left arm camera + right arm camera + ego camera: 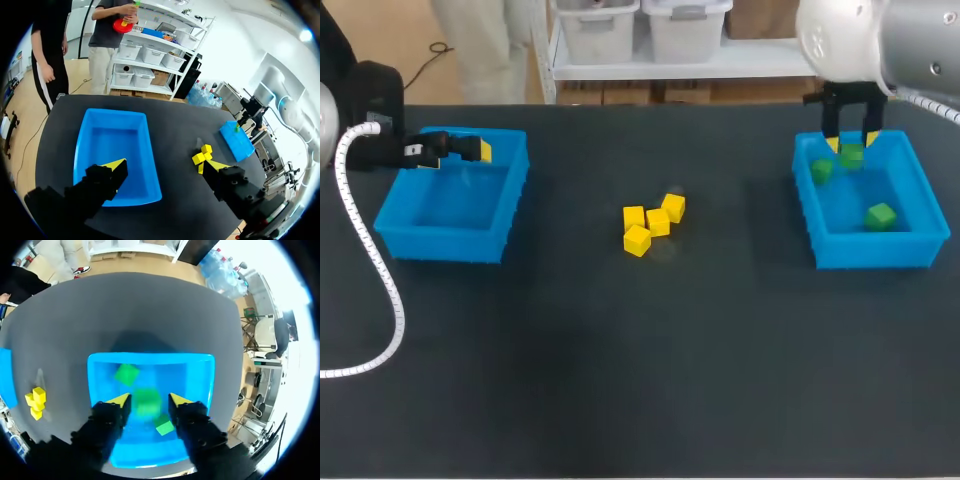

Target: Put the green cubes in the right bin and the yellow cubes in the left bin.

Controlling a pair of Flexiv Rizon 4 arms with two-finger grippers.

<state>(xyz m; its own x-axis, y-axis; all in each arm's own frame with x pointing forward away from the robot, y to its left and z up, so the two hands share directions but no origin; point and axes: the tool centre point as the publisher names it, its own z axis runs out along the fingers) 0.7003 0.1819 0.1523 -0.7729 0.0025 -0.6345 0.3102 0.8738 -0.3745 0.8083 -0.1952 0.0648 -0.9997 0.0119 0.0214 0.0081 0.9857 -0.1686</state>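
4 yel cubes (653, 223) clumped mid-table; L claw (165, 167) straddles L bin (115, 142) wall

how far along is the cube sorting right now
Done: two green cubes lie in the right bin. In hand: a third green cube is loose between the open fingers of the right gripper above that bin, apparently dropping in. Left: four yellow cubes sit mid-table, the left bin holds none, and the left gripper above it is open and empty.

Robotics lab (test bench), black worktable (620, 380), white robot arm (890, 35)
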